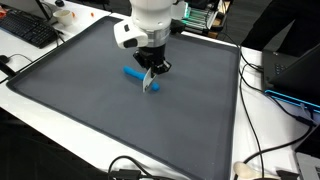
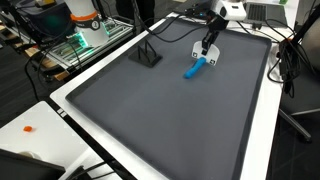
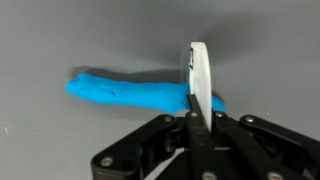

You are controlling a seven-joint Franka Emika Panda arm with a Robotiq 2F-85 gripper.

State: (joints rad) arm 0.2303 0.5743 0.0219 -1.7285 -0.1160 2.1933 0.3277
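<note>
My gripper (image 3: 198, 118) is shut on a thin white flat blade (image 3: 198, 70), held upright on edge. The blade stands across the right end of a long blue putty-like strip (image 3: 120, 92) that lies on the dark grey mat (image 3: 60, 40); whether it touches the strip I cannot tell. In both exterior views the gripper (image 1: 153, 68) (image 2: 208, 46) hangs over the far part of the mat (image 1: 90, 110) (image 2: 150, 120). The white blade (image 1: 150, 83) (image 2: 212, 58) sits at one end of the blue strip (image 1: 132, 73) (image 2: 192, 70).
The mat lies on a white table. A keyboard (image 1: 30, 30) and cables (image 1: 262, 150) are beside it, and a laptop (image 1: 295, 70) stands at one side. A black stand (image 2: 147, 55) sits on the mat's far edge. A small orange piece (image 2: 28, 128) lies on the table.
</note>
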